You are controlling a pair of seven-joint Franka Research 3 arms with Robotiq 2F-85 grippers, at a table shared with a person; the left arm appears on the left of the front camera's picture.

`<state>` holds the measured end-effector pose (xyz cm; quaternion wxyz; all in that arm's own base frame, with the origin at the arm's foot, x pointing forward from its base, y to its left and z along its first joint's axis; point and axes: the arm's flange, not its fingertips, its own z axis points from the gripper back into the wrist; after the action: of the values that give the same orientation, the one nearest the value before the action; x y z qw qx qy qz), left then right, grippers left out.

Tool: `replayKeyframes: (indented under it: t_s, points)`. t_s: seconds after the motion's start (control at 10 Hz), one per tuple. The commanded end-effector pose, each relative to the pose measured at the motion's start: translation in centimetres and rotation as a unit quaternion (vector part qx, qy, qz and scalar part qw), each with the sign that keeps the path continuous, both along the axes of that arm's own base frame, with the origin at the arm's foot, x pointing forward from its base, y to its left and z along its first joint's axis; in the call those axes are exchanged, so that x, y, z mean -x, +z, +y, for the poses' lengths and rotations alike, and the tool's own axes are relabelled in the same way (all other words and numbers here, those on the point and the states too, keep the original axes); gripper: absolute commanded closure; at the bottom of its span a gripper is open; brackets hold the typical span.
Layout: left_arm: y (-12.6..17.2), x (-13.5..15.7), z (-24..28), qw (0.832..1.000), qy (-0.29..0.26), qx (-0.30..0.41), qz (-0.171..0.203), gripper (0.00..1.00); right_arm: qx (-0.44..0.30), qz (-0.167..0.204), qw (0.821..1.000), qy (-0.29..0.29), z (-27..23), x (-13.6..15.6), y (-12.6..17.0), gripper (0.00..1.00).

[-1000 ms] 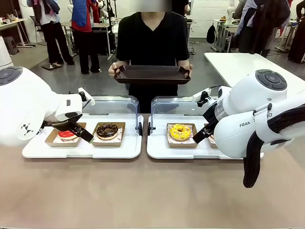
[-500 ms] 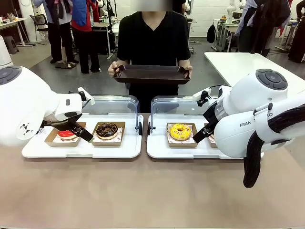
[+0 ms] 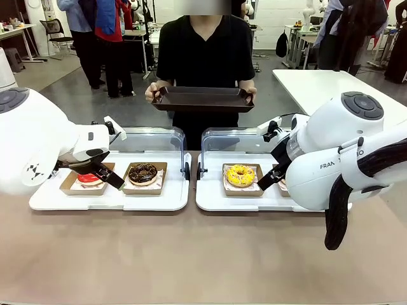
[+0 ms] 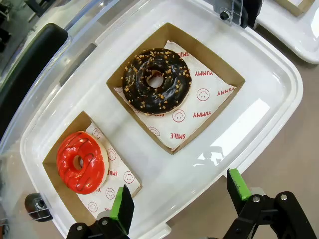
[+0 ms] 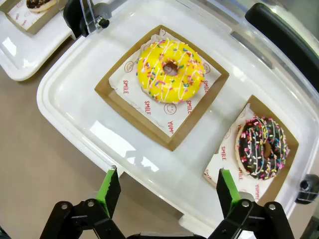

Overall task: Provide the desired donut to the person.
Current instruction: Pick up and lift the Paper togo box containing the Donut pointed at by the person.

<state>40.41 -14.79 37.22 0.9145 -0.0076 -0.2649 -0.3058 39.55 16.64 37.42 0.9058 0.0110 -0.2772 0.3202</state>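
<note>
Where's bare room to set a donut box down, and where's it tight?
Free: the table strip in front of the left tray and right tray, and the person's dark tray, apparently bare. Crowded: each white tray holds two boxes, with the left gripper and right gripper open over their near edges.

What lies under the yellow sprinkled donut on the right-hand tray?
The yellow donut sits on white paper printed SMILE and YUMMY, inside a brown cardboard box. The paper directly beneath it is covered.
</note>
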Motion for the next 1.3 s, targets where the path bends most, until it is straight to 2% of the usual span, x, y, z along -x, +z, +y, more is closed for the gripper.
replayKeyframes:
  t_s: [0.0,0.1,0.2,0.3,0.4,0.6,0.7,0.8,0.9,1.0,1.2]
  points:
    - [0.0,0.0,0.0,1.000,0.000,0.000,0.000,0.00,0.000,0.000,1.000,0.000,0.0,0.0,0.0,0.00]
    - [4.6,2.0,0.2,1.000,-0.005,-0.002,-0.001,0.00,0.017,0.002,1.000,-0.003,0.7,1.6,4.5,0.00]
    - [9.1,2.7,0.1,1.000,0.000,-0.012,-0.010,0.00,0.042,-0.002,0.999,-0.013,1.1,2.4,9.1,0.00]
    - [13.1,2.7,-0.2,0.999,-0.016,-0.031,0.001,0.00,0.046,0.012,0.999,-0.025,1.2,2.6,13.5,0.00]
    - [16.3,3.0,-0.1,0.999,-0.022,-0.026,-0.016,0.00,0.061,0.024,0.997,-0.029,1.4,3.1,17.1,0.00]
    - [22.4,3.2,-1.4,0.998,-0.025,-0.057,-0.002,0.00,0.084,0.028,0.995,-0.048,2.5,4.4,23.4,0.00]
    - [24.8,2.8,-1.8,0.998,-0.017,-0.066,-0.007,0.00,0.083,0.017,0.994,-0.062,2.7,4.8,25.4,0.00]
    - [26.0,3.1,-1.9,0.998,0.004,-0.062,-0.023,0.00,0.083,0.013,0.994,-0.075,2.4,5.2,26.0,0.00]
    - [26.1,4.4,-2.1,0.994,0.022,-0.066,-0.086,0.00,0.136,-0.037,0.983,-0.118,1.9,5.3,25.0,0.00]
    - [26.3,4.4,-1.5,0.999,-0.021,-0.043,-0.016,0.00,0.069,0.014,0.996,-0.048,2.1,6.4,27.0,0.00]
    - [26.3,4.4,-1.5,0.999,-0.021,-0.043,-0.016,0.00,0.069,0.014,0.996,-0.048,2.1,6.4,27.0,0.00]
